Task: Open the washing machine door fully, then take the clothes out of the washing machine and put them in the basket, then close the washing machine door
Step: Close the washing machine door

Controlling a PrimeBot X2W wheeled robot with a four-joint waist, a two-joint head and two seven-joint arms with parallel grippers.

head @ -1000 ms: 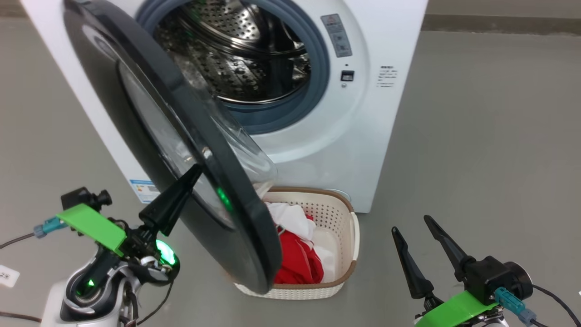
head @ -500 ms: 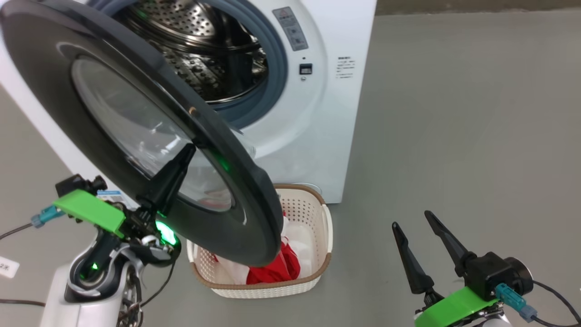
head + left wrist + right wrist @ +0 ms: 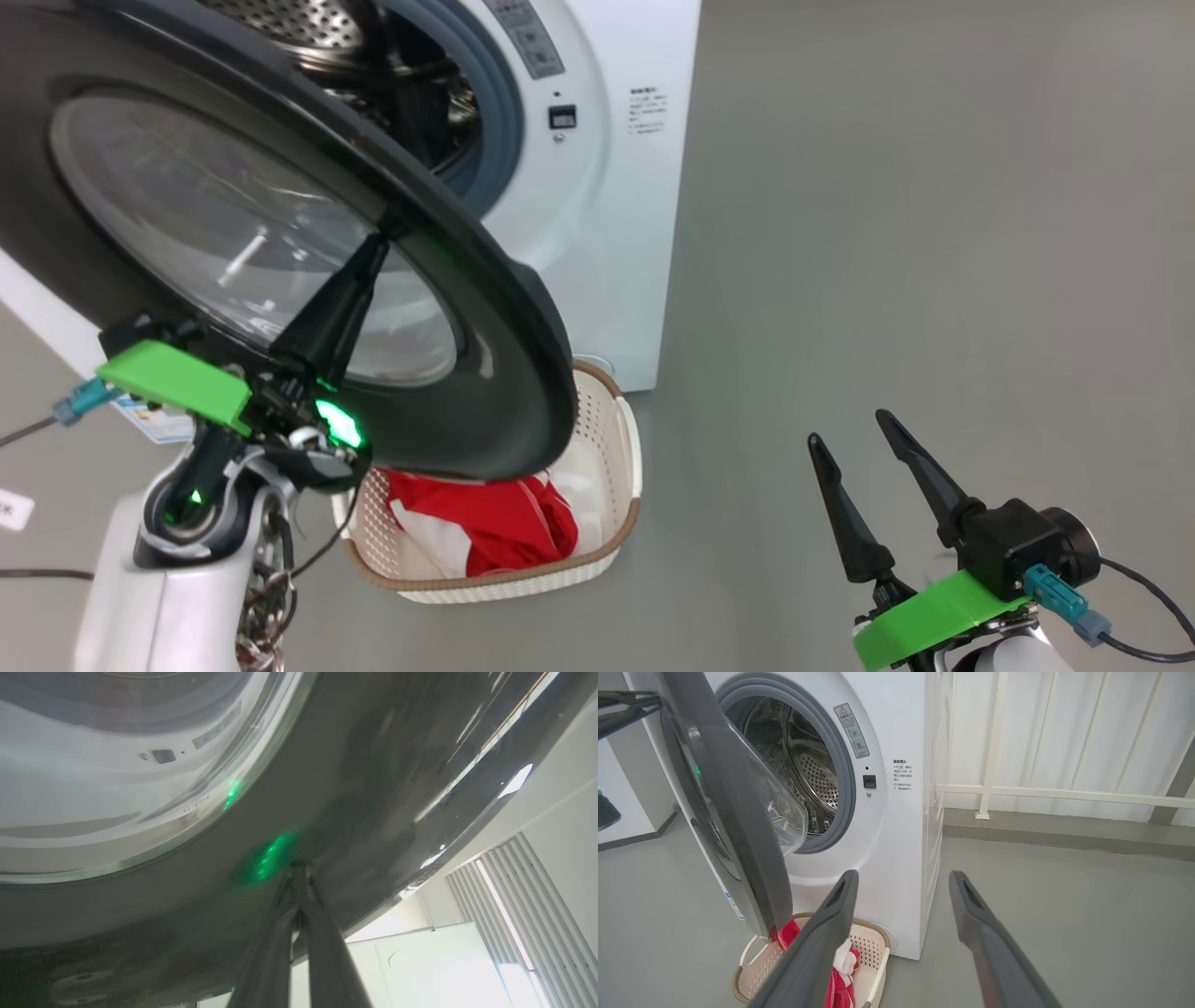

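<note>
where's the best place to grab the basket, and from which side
Grip the basket by the white handle on its right end, coming from the robot's right with the open right end effector. The washing machine door overhangs its left part; that end is uncovered, clear of the clothes.

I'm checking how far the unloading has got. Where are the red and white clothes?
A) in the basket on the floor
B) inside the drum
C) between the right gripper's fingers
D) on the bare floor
A: the clothes lie in the basket below the washing machine door, the drum shows bare steel where visible, and the right gripper is open and empty.
</note>
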